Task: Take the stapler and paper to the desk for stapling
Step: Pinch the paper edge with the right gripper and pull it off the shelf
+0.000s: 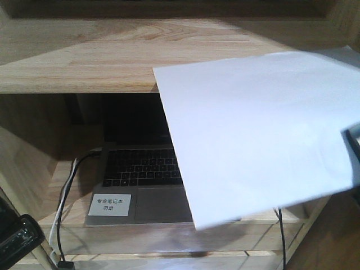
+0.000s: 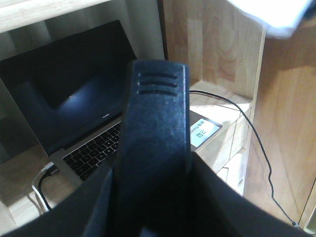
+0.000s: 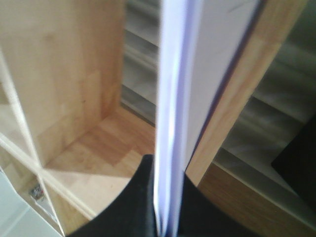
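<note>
HANDS FULL AT THE SHELF: My right gripper pinches the thin stack of white paper edge-on at the bottom of its frame. In the front view the sheets hang at right, before the light wooden shelf unit. My left gripper appears clamped on a black, groove-topped stapler, with no orange patch showing. Both items look in hand. Next, I judge, is the carry to the desk, which no view shows, and that calls for backing clear without creasing the sheets. A white label on the silver laptop seems to read 专业笔记本. The logo under the screen is illegible.
</note>
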